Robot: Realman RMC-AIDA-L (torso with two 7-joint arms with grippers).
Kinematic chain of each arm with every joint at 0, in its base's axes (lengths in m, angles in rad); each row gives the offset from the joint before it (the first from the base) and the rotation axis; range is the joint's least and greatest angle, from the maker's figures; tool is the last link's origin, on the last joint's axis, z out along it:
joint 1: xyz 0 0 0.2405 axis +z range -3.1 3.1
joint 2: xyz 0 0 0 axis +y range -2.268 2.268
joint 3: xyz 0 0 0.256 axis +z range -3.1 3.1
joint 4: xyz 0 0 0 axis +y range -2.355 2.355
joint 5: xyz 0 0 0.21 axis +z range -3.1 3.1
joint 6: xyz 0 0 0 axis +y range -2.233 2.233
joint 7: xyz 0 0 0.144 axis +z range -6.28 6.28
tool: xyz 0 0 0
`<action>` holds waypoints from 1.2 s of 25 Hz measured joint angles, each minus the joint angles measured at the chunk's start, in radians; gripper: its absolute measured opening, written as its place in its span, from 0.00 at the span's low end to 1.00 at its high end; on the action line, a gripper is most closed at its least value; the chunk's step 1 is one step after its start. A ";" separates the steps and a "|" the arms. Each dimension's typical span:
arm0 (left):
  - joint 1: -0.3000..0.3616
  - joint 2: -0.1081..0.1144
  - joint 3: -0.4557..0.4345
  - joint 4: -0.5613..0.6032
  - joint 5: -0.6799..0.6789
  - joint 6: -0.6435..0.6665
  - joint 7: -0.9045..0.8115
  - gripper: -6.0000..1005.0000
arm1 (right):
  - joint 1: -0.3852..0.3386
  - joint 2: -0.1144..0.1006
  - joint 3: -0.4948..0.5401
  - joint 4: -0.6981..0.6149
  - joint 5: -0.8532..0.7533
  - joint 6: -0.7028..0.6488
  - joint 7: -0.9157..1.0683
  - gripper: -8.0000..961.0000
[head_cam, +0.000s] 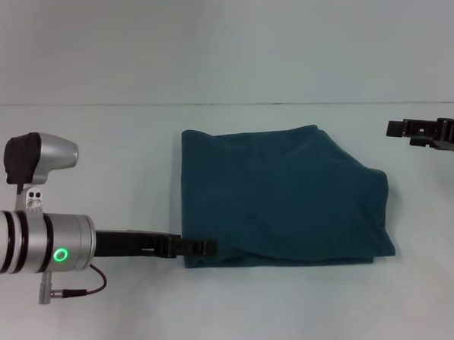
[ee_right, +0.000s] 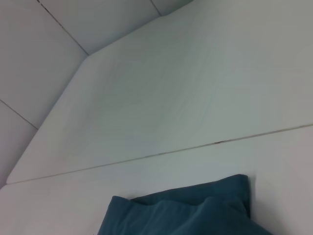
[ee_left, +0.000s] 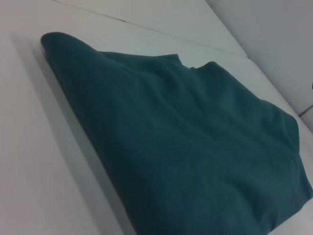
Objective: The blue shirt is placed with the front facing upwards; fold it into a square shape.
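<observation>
The left arm reaches in from the left edge of the head view, its silver wrist cylinder lying nearly level and a green ring lit on its side. A grey and black module sits atop the wrist, and a thin cable loops beneath it. Ahead of the cylinder a black link carries the left gripper (head_cam: 200, 247), whose slim fingers point straight away from the wrist and are spread wide apart. The right gripper (head_cam: 397, 129) enters from the right edge, only its black forward part showing, fingers aimed toward the left arm's side, their spacing unclear.
</observation>
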 joint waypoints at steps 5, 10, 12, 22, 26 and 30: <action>-0.003 -0.001 0.006 -0.001 0.000 -0.005 -0.001 0.90 | 0.000 0.000 0.000 0.000 0.000 -0.001 0.000 0.80; -0.008 -0.002 0.016 -0.002 0.000 -0.006 -0.002 0.90 | 0.000 0.001 0.000 0.000 0.000 -0.001 0.000 0.80; -0.010 -0.003 0.032 -0.003 0.000 -0.011 -0.010 0.90 | 0.000 0.001 0.000 0.000 0.000 -0.001 0.000 0.80; -0.017 -0.005 0.058 -0.003 0.002 -0.031 -0.024 0.90 | 0.000 0.000 0.000 0.000 0.000 -0.004 0.000 0.80; -0.018 -0.004 0.063 -0.003 0.002 -0.031 -0.024 0.90 | 0.000 0.000 0.000 0.000 0.000 -0.004 0.000 0.80; -0.018 -0.002 0.059 0.002 0.009 -0.030 -0.034 0.90 | 0.000 -0.001 0.000 0.000 0.000 -0.004 0.000 0.80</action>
